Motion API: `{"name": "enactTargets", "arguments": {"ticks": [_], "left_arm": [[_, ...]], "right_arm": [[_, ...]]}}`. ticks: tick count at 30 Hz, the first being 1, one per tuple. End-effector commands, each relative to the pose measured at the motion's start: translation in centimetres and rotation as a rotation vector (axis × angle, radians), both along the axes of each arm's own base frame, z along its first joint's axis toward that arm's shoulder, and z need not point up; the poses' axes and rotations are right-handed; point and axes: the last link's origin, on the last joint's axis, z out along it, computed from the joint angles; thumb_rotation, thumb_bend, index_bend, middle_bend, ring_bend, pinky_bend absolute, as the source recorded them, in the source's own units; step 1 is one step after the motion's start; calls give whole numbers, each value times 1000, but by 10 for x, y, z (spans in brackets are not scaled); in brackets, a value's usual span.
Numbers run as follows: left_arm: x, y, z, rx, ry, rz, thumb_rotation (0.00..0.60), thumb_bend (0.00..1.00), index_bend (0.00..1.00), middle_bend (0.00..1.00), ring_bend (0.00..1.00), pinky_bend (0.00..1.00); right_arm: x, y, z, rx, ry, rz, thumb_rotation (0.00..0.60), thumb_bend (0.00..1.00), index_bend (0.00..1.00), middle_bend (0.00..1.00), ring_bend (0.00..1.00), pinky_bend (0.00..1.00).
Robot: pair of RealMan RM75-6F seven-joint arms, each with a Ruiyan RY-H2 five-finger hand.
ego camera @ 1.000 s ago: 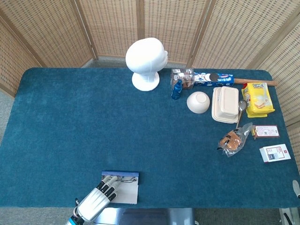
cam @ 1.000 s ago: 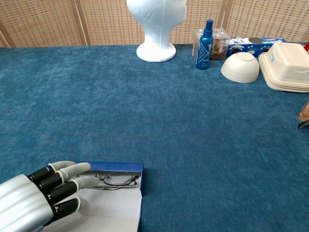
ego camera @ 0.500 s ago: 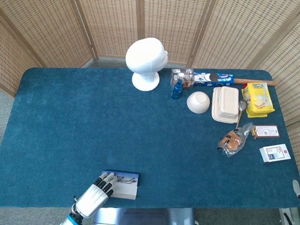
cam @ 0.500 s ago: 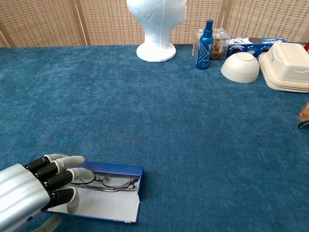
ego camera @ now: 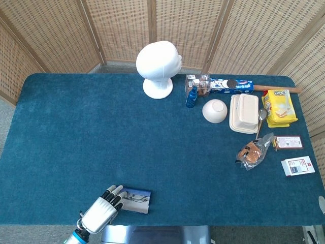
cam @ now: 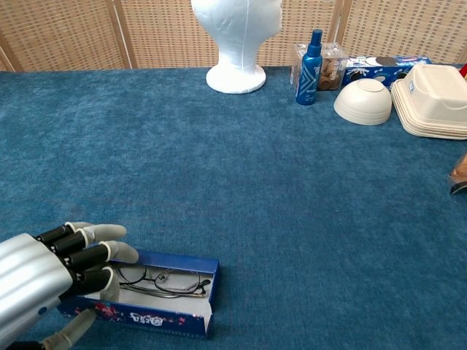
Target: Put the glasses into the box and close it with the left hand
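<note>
Near the table's front edge on the left lies a small blue box (ego camera: 137,202) (cam: 146,319). Thin wire-framed glasses (cam: 164,281) (ego camera: 133,195) lie flat inside it. My left hand (ego camera: 100,212) (cam: 44,281) is at the box's left end. Its fingers reach over the top of the box and its thumb sits in front of the lid. The lid flap stands raised between them, patterned side toward the chest camera. A bit of my right hand shows at the right edge of the head view.
A white foam head (ego camera: 158,68) stands at the back centre. To the right are a blue spray bottle (ego camera: 191,96), an upturned white bowl (ego camera: 215,111), a white lidded container (ego camera: 245,113), a yellow pack (ego camera: 279,107) and snack packets (ego camera: 253,152). Wicker screens stand behind the table.
The white lid flap lay flat toward the table edge a second ago. It has swung up and now stands raised, while the left hand rose slightly.
</note>
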Motion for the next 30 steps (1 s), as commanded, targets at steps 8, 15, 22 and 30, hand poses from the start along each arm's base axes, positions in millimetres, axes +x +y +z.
{"name": "enactTargets", "arguments": {"ticks": [8, 15, 22, 30], "left_arm": [[2, 12, 9, 15, -85, 51, 600, 495, 507, 227, 129, 171], [-3, 26, 5, 2, -149, 151, 600, 490, 499, 221, 128, 173], [-6, 37, -3, -30, -215, 231, 600, 486, 493, 218, 128, 183], [-4, 49, -7, -37, -268, 276, 600, 480, 488, 212, 125, 189]], "right_arm": [[-1, 1, 0, -3, -1, -2, 591, 384, 46, 164, 119, 309], [-3, 2, 2, -7, 1, -13, 591, 383, 47, 164, 118, 309], [-2, 1, 1, -7, 2, -15, 589, 383, 47, 164, 118, 309], [-3, 2, 3, -14, 2, -24, 593, 381, 46, 164, 117, 310]]}}
